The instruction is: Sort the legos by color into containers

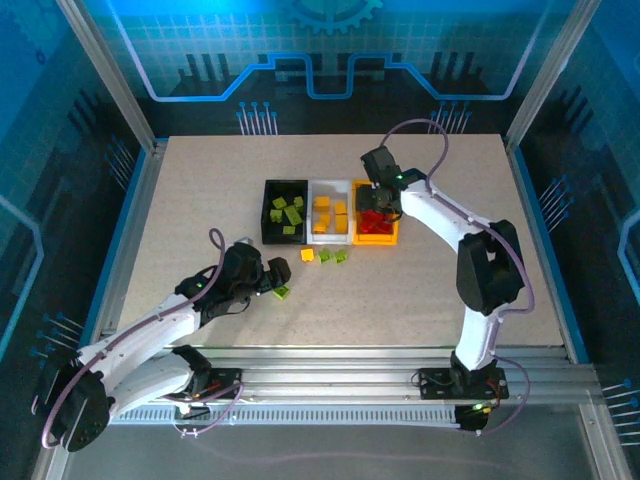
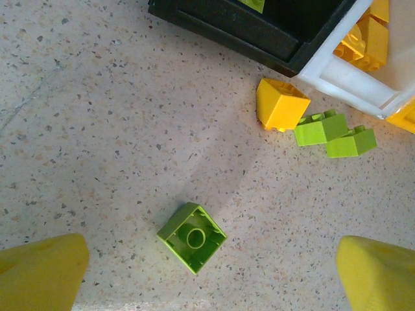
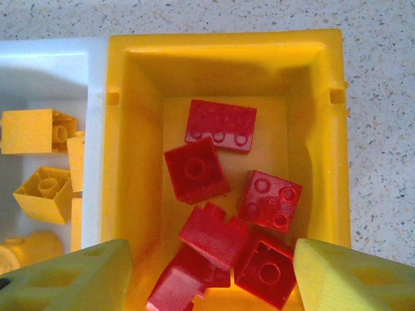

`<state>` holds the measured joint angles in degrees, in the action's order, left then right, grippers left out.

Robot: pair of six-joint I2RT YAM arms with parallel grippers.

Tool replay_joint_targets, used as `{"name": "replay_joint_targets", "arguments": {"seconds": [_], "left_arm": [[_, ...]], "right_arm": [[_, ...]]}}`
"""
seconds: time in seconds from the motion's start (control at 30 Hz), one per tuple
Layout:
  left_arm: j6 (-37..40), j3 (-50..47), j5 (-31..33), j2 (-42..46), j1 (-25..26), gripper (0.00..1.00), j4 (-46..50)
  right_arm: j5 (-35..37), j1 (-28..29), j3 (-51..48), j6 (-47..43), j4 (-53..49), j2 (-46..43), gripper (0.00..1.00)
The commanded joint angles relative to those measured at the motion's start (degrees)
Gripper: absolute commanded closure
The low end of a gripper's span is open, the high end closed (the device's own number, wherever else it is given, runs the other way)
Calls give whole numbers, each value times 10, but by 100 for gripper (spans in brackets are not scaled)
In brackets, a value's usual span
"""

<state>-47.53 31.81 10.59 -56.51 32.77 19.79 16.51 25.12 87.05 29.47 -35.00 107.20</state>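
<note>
Left gripper [image 2: 207, 275], jaws wide apart, hovers over a lone lime-green lego [image 2: 192, 237] on the table [image 2: 97, 129] near the black bin [image 2: 220, 29]; it should turn to meet the lego's flat sides, while the right gripper [image 3: 207, 272] hangs parted and empty above the red legos [image 3: 194, 170] in the yellow bin [image 3: 133, 129].

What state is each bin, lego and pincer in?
black bin: holds green legos.
white bin: holds yellow legos.
yellow bin: holds red legos.
loose legos: one yellow, three green, on table.
left pincer: open, over lone green lego.
right pincer: open, over yellow bin.
</note>
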Motion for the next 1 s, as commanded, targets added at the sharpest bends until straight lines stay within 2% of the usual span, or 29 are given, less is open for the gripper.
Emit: {"name": "replay_joint_targets", "arguments": {"seconds": [0.0, 0.1, 0.23, 0.4, 0.5, 0.7, 0.77, 0.97], "left_arm": [[15, 25, -8, -5, -5, 1, 17], [36, 41, -17, -48, -6, 2, 22], [68, 82, -33, -153, 2, 2, 44], [99, 129, 12, -256, 47, 6, 75], [103, 137, 29, -294, 57, 15, 78], [104, 140, 19, -338, 66, 32, 73], [103, 139, 19, -344, 69, 40, 73], [100, 131, 26, -327, 71, 53, 76]], "right_arm": [[2, -2, 26, -4, -12, -20, 31], [-7, 6, -4, 0, 1, -52, 31], [-17, 14, -58, 13, 19, -88, 31], [-24, 14, -109, 26, 32, -120, 31], [-23, 14, -125, 26, 34, -133, 31], [-20, 12, -133, 29, 34, -150, 31], [-20, 11, -134, 31, 34, -152, 31], [-20, 10, -136, 35, 33, -156, 32]]}}
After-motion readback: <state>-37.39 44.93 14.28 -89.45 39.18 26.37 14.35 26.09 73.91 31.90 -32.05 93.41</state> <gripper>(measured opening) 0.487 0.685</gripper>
